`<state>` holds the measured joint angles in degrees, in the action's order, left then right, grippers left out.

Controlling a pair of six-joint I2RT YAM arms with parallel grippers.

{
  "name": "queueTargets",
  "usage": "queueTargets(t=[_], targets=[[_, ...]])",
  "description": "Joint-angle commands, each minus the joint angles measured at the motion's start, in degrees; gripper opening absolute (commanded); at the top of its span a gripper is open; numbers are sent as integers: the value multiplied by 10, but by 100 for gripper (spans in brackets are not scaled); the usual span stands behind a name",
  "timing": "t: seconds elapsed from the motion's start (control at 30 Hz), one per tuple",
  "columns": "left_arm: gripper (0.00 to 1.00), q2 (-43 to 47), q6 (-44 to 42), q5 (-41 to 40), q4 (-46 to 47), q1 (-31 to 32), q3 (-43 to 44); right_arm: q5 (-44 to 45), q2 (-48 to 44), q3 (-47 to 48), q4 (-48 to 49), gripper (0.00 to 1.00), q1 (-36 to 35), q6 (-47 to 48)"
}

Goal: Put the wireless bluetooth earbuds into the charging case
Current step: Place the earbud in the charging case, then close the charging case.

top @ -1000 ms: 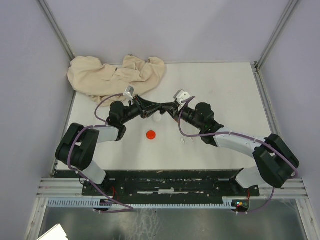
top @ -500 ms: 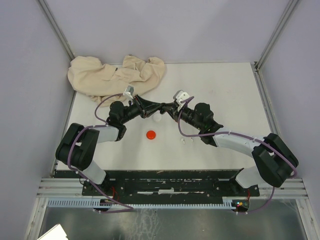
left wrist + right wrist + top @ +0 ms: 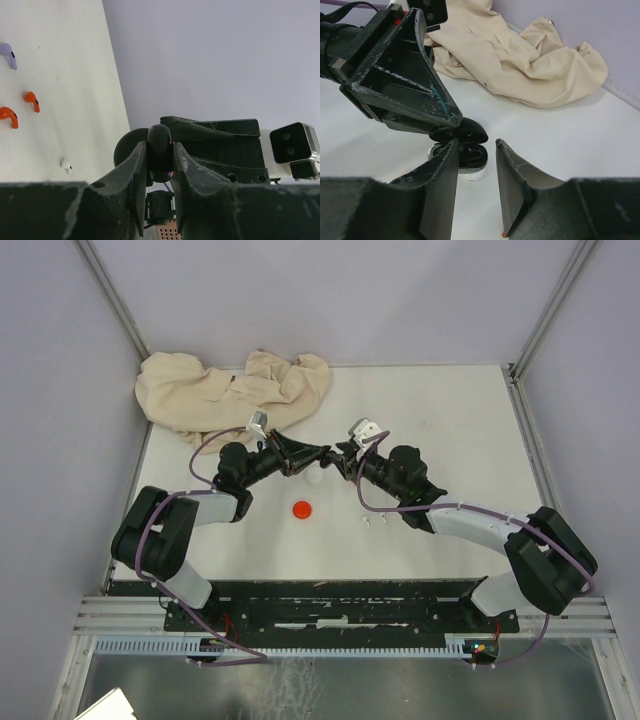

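Status: case open, loading not visibly under way.

- Cloth (image 3: 235,390): beige, crumpled at the far left corner of the table (image 3: 450,440), well apart from the work.
- Left gripper (image 3: 160,148): fingers narrow, clamped on a dark, glossy rounded piece. Judged from the right wrist view, this is the whole open case, held up.
- Case (image 3: 470,161): black shell with a dark inside, held above the table mid-field by the left gripper, between the two grippers. Cannot tell whether anything sits in its wells; the inside is too dark.
- Red disc (image 3: 302,509): lying flat just nearside of the case, untouched.
- Right gripper (image 3: 476,145): fingers apart with nothing between them, tips poised just over the open mouth of the case.
- White earbuds (image 3: 365,523): two, loose on the table near the right arm, close to each other.
- Left wrist view also shows one purple earbud (image 3: 7,54) and two red earbuds (image 3: 32,101) loose on the table beyond the grippers.

Judgement: at least five earbuds are out on the table, none held. No black ones are seen, so they may be in the case or out of view. Most of the job is left: pick each earbud, seat it stem-down in a well, then close the lid.
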<state>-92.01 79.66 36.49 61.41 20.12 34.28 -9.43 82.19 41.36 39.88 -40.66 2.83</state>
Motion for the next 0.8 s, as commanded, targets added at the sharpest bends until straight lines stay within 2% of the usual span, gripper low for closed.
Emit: queueTargets(t=[0.0, 0.2, 0.27, 0.37, 0.47, 0.73, 0.77], targets=[[3, 0, 20, -1, 35, 3, 3, 22, -28, 0, 28, 44, -2, -15], [3, -5, 19, -9, 35, 3, 1, 79, -76, -8, 41, 52, -1, -29], [3, -3, 23, -23, 34, 2, -3, 137, -98, 14, -54, 53, -2, -33], [3, 6, 36, -64, 23, 3, -10, 212, -106, 84, -245, 54, -1, -60], [3, 18, 46, -110, 0, 3, -12, 229, -94, 113, -324, 63, -2, -60], [3, 45, 92, -234, -47, 22, -23, 231, -58, 58, -277, 100, -18, -51], [3, 47, 96, -244, -52, 26, -22, 228, -49, 52, -260, 99, -23, -44]])
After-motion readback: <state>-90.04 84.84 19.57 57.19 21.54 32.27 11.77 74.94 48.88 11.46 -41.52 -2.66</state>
